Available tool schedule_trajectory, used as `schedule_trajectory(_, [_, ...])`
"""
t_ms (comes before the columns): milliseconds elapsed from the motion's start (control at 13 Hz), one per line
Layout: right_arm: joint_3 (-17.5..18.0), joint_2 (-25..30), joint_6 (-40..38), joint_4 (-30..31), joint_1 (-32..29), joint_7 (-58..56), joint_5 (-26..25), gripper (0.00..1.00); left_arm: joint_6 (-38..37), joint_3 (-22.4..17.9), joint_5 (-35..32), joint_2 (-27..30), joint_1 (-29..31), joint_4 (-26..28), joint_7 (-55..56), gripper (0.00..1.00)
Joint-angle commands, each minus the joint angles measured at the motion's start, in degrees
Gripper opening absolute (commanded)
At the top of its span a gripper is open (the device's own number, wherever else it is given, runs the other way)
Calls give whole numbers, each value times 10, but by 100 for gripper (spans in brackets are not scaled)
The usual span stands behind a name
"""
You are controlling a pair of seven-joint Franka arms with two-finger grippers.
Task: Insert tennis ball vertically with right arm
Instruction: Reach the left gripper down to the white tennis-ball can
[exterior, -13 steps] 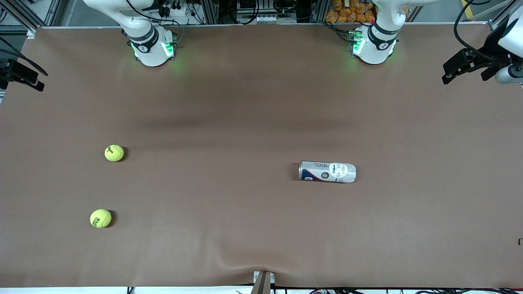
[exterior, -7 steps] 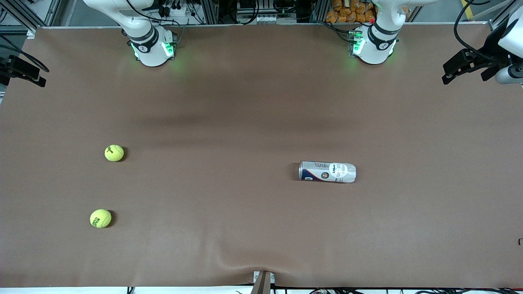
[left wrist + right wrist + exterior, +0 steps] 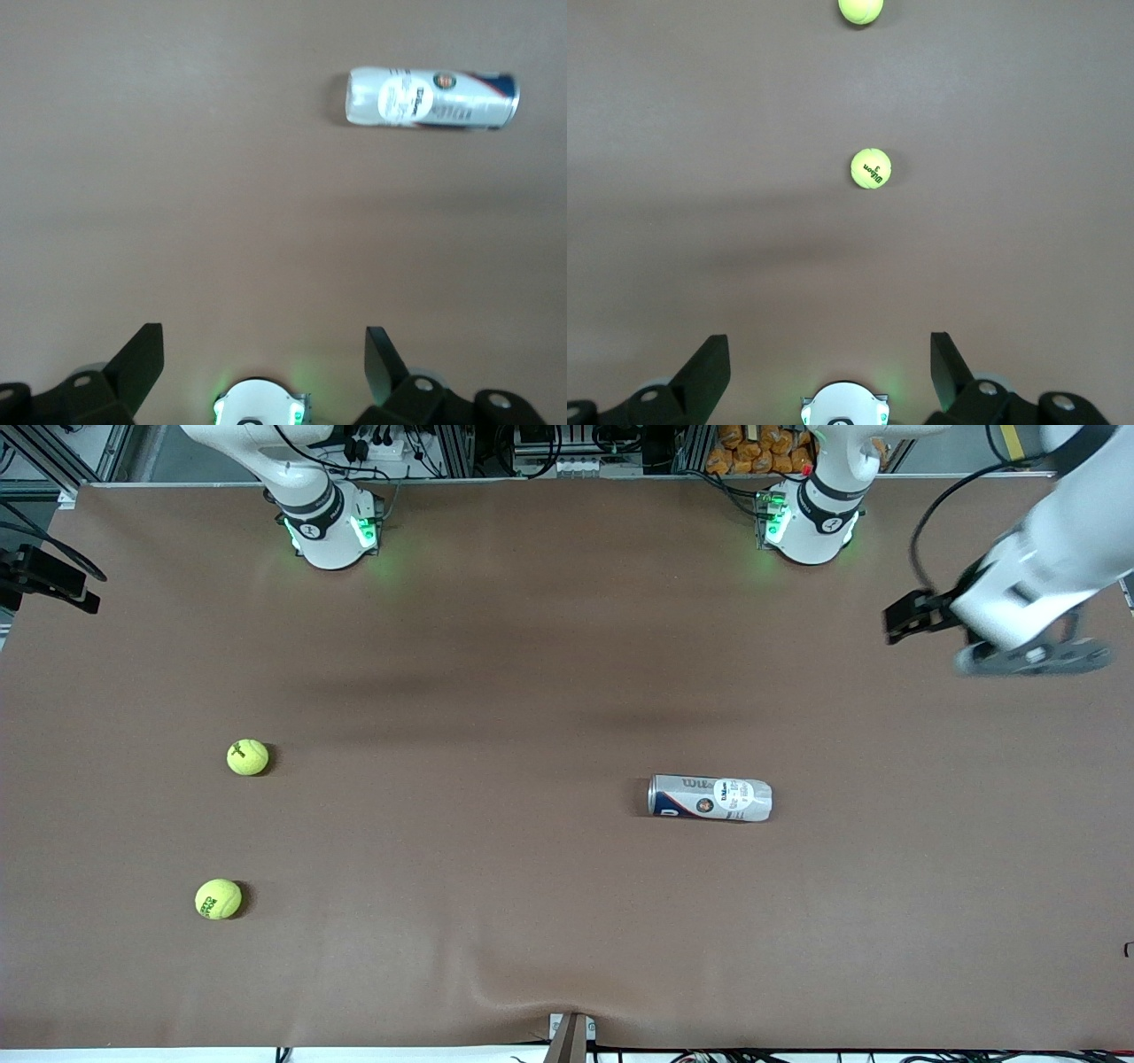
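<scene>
The right pincer [image 3: 830, 343] hangs over the edge of the desk [image 3: 567, 646] at the right arm's end, its jaws spread wide and holding nothing. It is well apart from both balls that its wrist camera looks down on. The first tennis ball [image 3: 247, 757] lies bare on the desk, and the second tennis ball [image 3: 218, 899] lies nearer the front camera. Either could be taken, but a round ball on a smooth cover rolls at the least nudge. A descent that is off-centre, or one finger touching first, would likely push the ball away instead of trapping it. Toward the left arm's end lies the ball can [image 3: 710, 797], on its side and well apart from both balls. This looks like the main hazard. A vertical insertion needs the mouth facing up, so the can must first be stood upright, and a cylinder on its side may roll or skid when it is gripped. From here I cannot tell for certain which end of the can is the open one, so it could be stood the wrong way up. The left pincer [image 3: 263, 335] is over the desk near the left arm's end, released and empty, with the can in its wrist view. If the left pincer grips the can too near the mouth, it would block the ball's path and crowd the right arm.
</scene>
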State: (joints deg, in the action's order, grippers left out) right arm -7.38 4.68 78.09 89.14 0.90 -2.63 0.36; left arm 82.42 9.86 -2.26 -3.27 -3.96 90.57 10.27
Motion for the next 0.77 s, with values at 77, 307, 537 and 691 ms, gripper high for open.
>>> schedule_trajectory(77, [-3,3,6,2,2,-4,9,100,-9,9,-43,-92,-41,-69,3,100])
schedule_trajectory(307, [-2,3,8,9,3,-4,9,100,-9,9,-47,-135,-69,-83,-2,100])
schedule_trajectory(537, [-2,3,8,10,2,-4,9,100,-7,9,-49,-168,-92,-103,-4,100])
schedule_trajectory(691, [-2,3,8,13,2,-4,9,100,-6,9,-76,-194,-111,-123,-28,100])
